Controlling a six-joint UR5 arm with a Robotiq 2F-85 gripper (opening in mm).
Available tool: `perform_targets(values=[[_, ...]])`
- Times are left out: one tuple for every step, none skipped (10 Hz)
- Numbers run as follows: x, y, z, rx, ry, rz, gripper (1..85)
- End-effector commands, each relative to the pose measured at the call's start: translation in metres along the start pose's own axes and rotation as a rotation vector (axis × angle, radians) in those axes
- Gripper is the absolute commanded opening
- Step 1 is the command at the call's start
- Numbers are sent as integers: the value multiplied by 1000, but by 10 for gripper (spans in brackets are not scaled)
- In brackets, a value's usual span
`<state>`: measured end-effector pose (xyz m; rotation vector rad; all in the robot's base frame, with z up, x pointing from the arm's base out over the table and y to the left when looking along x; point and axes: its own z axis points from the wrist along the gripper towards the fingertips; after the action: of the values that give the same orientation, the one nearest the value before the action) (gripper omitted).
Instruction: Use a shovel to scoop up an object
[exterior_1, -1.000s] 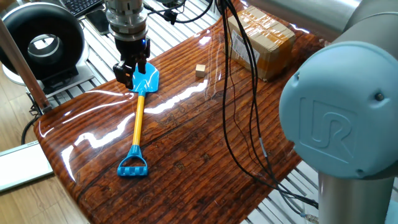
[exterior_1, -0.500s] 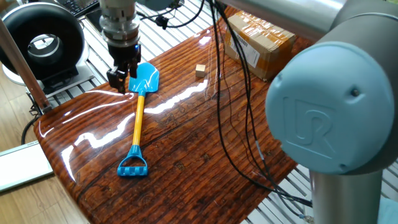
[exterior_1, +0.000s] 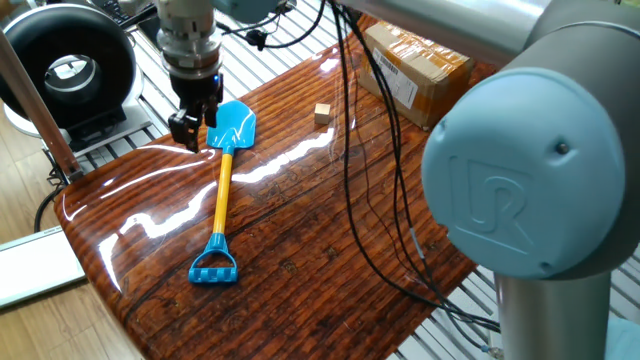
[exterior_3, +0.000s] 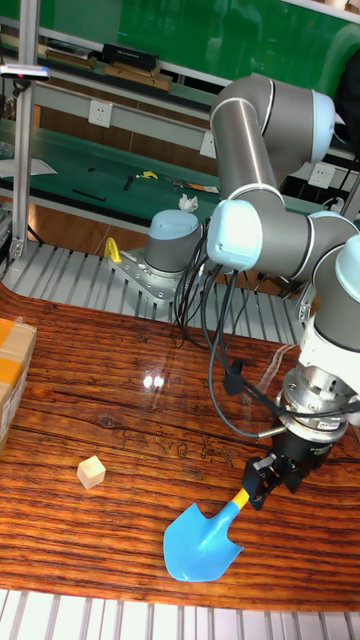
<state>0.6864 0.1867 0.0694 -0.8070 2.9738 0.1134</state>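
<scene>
The shovel lies flat on the wooden table, its blue blade toward the back, its yellow shaft running forward to the blue D-handle. In the tall fixed view the blade of the shovel is nearest the camera. My gripper hovers just left of the blade, open, with nothing between its fingers. In the tall view the gripper covers the upper shaft. The object, a small tan cube, rests right of the blade, apart from it, and the cube also shows in the tall view.
A taped cardboard box stands at the table's back right. Black cables hang across the middle. A round black device sits off the table's left. The arm's large grey joint fills the right foreground.
My gripper has shifted left, from over the blade to beside it, still open. The shovel and the cube have not moved.
</scene>
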Motion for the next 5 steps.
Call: perform_targets(values=[[2, 4, 2, -21, 13, -7, 630], [-1, 2, 4, -15, 6, -17, 630], [-7, 3, 11, -26, -6, -30, 633], [-9, 3, 18, -29, -18, -34, 633], [-10, 4, 23, -35, -26, -32, 637]])
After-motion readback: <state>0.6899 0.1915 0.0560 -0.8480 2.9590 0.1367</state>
